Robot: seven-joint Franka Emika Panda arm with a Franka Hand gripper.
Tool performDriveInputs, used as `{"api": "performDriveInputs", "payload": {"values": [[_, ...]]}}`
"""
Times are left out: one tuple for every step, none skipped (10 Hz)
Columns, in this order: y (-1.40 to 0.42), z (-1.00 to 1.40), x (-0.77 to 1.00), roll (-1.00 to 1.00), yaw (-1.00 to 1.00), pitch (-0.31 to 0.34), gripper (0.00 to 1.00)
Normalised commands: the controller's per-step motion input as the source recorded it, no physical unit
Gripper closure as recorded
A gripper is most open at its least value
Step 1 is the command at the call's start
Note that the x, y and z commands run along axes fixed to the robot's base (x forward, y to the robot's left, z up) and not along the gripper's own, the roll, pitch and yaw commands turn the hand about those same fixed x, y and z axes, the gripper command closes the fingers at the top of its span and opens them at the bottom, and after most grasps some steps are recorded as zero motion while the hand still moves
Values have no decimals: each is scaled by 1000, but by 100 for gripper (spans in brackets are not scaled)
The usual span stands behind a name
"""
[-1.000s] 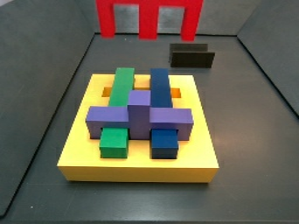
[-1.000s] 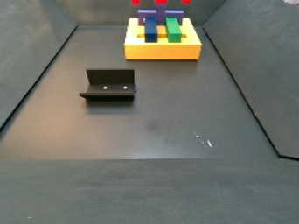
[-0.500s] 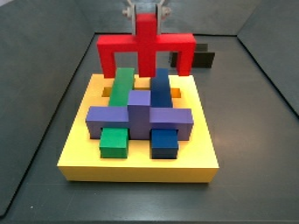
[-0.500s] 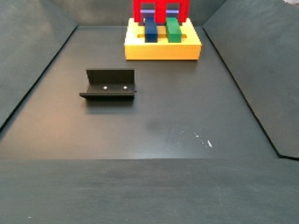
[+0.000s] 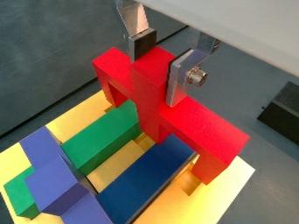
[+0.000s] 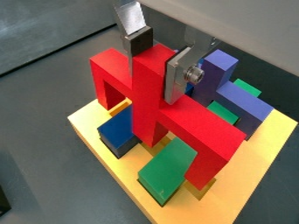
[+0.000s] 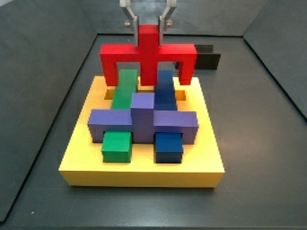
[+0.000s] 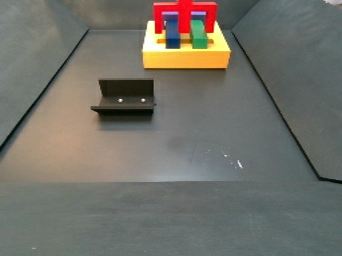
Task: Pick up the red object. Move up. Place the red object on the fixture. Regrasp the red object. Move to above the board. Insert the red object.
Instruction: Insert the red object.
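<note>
Hand (image 6: 160, 59) gripping red object (image 6: 158, 109) stem, legs over board (image 6: 271, 147).

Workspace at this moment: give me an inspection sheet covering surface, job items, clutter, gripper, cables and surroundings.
Surface: dark grey floor, faint scuff marks, otherwise bare.
Red bridge-shaped object: held by its central stem, legs down over the orange slots, at the board's far end.
Yellow rectangular board: carries green bar, blue bar and purple cross block.
Dark L-shaped fixture: empty, standing apart from the board.
Clutter: nothing seen.
Gripper: above the board, silver fingers clamped on the red stem.
Cables: nothing seen.
Surroundings: dark grey walls enclosing the floor.
</note>
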Motion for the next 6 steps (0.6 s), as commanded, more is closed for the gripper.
{"api": "performDriveInputs", "payload": {"values": [[0,111,0,-49,0,0,100],[-23,217,0,-123,0,0,100],[0,214,-6,-124,0,0,100],[-9,0,-97,-13,0,-40,100],[-37,-97,0,-3,0,-73,100],[-46,-386,0,0,0,-124,100]]}}
